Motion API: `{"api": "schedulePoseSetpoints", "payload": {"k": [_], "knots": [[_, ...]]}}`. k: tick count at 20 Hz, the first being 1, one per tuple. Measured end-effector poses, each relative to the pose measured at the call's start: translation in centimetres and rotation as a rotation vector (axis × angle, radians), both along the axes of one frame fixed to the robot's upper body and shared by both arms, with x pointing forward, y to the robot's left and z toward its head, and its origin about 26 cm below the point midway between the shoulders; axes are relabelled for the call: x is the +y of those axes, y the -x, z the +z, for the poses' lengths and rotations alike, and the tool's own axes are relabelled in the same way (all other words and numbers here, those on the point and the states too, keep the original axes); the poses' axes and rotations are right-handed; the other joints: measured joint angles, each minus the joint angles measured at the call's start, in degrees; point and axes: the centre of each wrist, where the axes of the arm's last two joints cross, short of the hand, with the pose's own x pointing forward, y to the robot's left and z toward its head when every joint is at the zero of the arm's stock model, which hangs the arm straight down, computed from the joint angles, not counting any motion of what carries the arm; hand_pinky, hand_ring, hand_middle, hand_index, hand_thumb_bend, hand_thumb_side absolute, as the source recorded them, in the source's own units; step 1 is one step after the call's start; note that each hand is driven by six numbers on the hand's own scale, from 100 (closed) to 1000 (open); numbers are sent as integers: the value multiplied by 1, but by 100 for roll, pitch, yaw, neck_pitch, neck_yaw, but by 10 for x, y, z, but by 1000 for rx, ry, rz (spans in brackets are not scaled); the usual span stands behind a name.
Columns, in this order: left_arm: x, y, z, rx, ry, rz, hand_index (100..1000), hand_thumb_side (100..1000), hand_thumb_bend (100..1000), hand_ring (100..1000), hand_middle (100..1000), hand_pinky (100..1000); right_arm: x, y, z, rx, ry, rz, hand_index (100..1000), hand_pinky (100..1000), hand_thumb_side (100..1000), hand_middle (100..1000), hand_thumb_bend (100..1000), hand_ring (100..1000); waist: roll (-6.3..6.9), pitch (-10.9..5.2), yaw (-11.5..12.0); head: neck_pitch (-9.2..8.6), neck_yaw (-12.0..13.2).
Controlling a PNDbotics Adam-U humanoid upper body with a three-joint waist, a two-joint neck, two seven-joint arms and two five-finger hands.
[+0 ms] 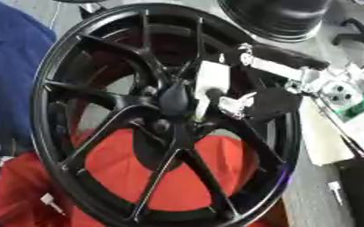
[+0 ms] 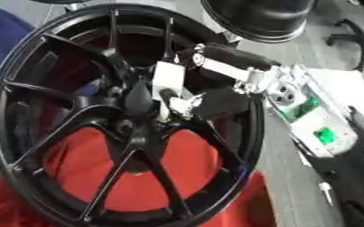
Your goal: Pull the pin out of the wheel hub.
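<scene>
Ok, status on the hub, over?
Right hand at the hub of the black wheel, fingers closed on something there. Pin itself in view. Left hand out of view. Nothing blocking.

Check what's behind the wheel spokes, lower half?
Red fabric shows through the gaps between the spokes of the black wheel. The right hand is at the hub, fingers curled there; the pin itself is visible between them.
</scene>
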Motion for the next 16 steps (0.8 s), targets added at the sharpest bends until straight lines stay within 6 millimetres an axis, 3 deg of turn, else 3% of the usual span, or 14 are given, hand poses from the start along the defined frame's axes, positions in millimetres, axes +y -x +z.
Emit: {"api": "schedulePoseSetpoints", "payload": {"k": [8,16], "knots": [[0,0,0,2,0,0,661,824,100,754,623,659,1,0,0,20,-82,11,469,779,580,372,100,657,8,30,6,3,-43],[0,0,0,6,-2,-3,660,821,100,755,624,661,2,0,4,27,-145,53,455,752,581,357,100,619,22,29,-27,7,-46]]}}
